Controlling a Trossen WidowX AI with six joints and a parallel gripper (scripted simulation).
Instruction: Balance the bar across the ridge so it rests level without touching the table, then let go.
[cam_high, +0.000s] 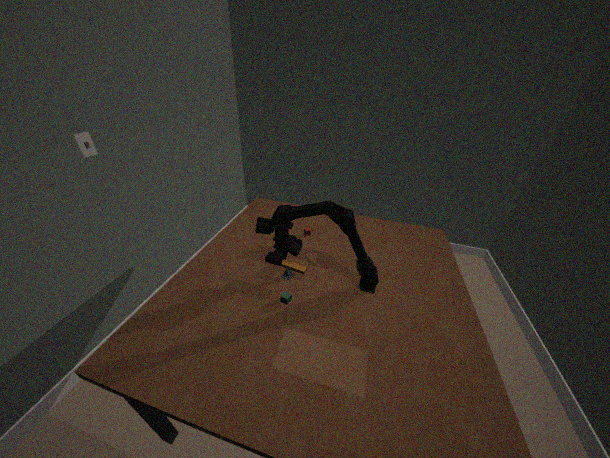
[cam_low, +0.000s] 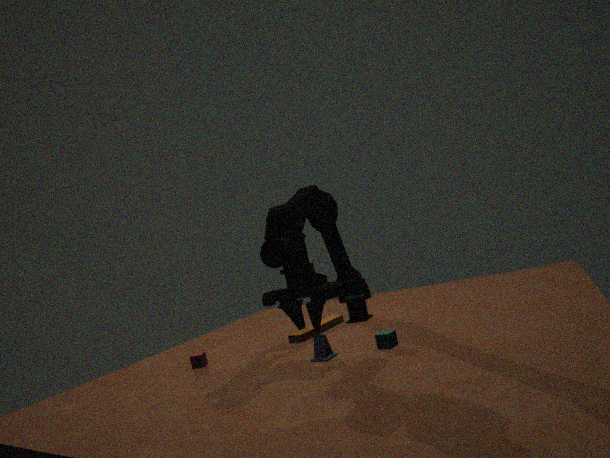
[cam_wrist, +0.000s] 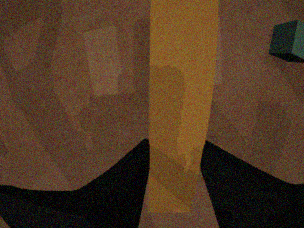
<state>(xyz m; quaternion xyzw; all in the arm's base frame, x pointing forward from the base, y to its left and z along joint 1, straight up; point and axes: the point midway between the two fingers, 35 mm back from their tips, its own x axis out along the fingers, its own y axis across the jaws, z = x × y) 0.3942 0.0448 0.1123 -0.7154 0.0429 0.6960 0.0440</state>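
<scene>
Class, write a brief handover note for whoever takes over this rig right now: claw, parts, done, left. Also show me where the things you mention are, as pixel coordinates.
Claw (cam_high: 281, 261) (cam_low: 307, 331) (cam_wrist: 174, 145): shut on the yellow bar (cam_high: 295, 266) (cam_low: 330, 324) (cam_wrist: 182, 45).
Parts: the blue ridge (cam_high: 287, 274) (cam_low: 323, 348) stands on the table (cam_high: 425, 350) (cam_low: 250, 425); a green block (cam_high: 285, 298) (cam_low: 386, 340) (cam_wrist: 286, 41) and red block (cam_high: 307, 232) (cam_low: 198, 360) stand apart from it.
Done: bar gripped and raised.
Left: set it across the ridge, check it sits level, let go.

Bar: yellow-orange. Ridge: dark blue-grey. Cubes: one red, one teal-green cube. Fingers: black. Surface: brown, mottled darker. Walls: grey-green.
</scene>
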